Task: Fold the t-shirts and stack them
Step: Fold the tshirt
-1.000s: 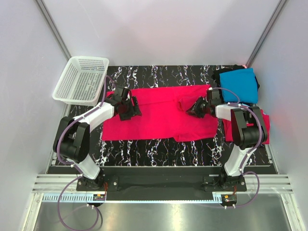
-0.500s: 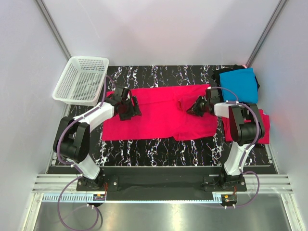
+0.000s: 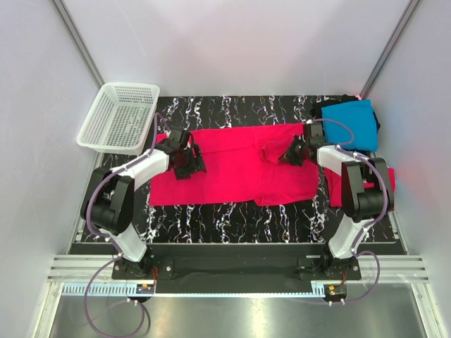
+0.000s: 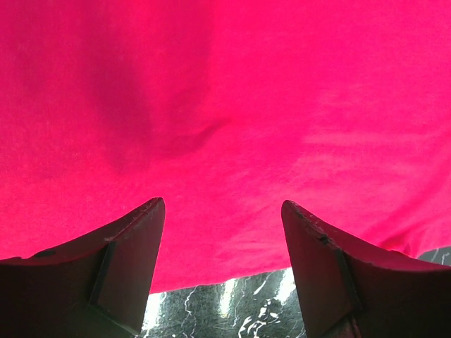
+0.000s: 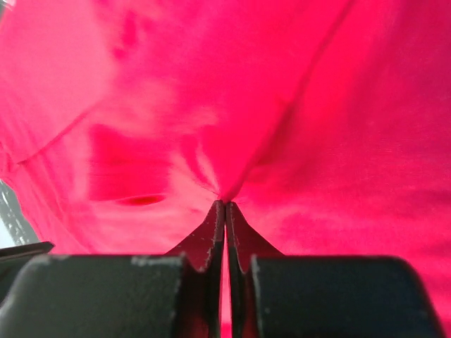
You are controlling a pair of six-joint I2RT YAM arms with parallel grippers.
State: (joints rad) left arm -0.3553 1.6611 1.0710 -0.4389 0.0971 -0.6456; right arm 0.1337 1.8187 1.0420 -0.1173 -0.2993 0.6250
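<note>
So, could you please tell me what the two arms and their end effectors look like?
The left arm and right arm match: black joint housings, white link covers and a thin purple cable along each. The left end effector and right end effector each have two dark, matte, wedge-shaped fingers tapering to a tip.
</note>
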